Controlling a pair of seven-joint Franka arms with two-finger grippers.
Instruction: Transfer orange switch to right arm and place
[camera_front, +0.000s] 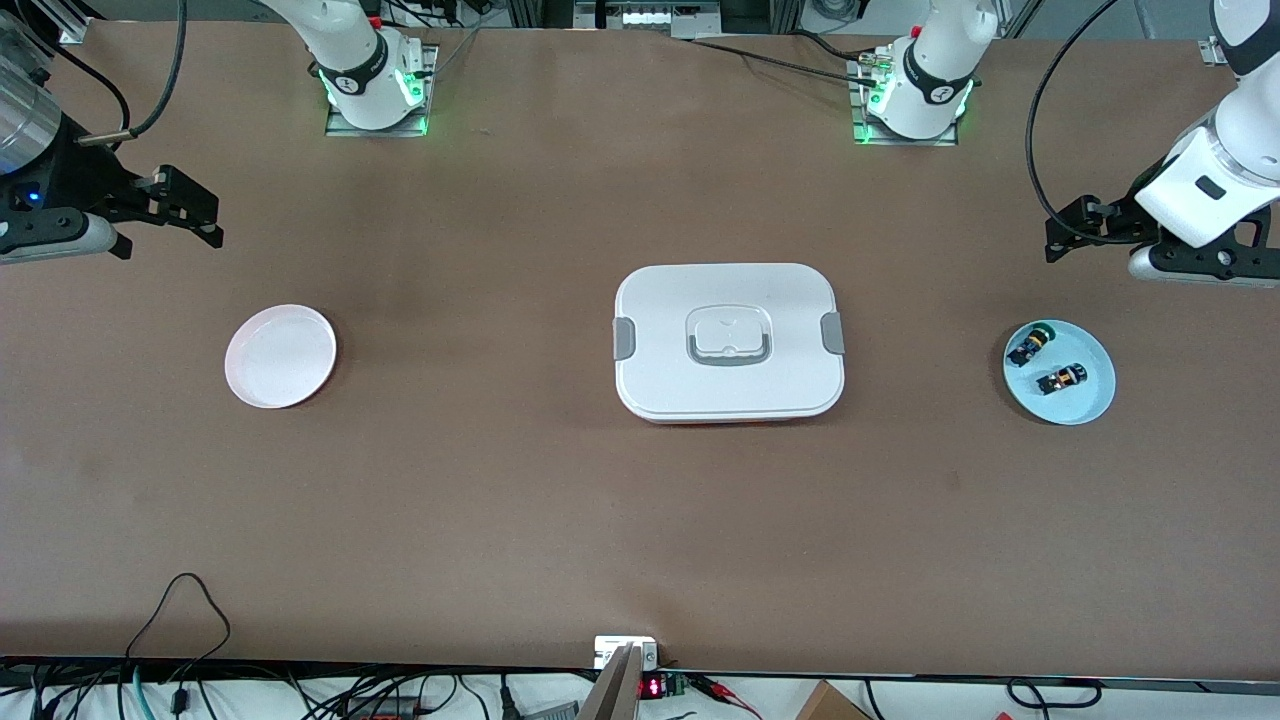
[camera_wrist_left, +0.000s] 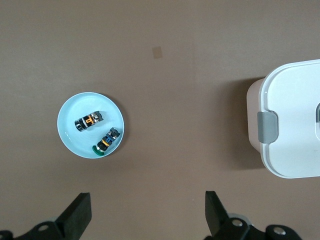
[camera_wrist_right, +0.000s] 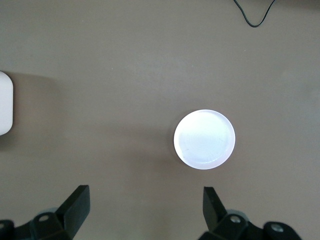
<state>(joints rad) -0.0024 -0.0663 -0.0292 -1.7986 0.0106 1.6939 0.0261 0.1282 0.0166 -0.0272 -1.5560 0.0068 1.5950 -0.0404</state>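
Orange switch (camera_front: 1061, 379) sideways on blue plate (camera_front: 1090, 405)

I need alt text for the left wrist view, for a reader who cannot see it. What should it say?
Two small black switches lie side by side in a light blue plate on a brown table: the orange switch and a green-capped switch. The open left gripper hangs above the table, holding nothing, and a closed white box stands nearby.
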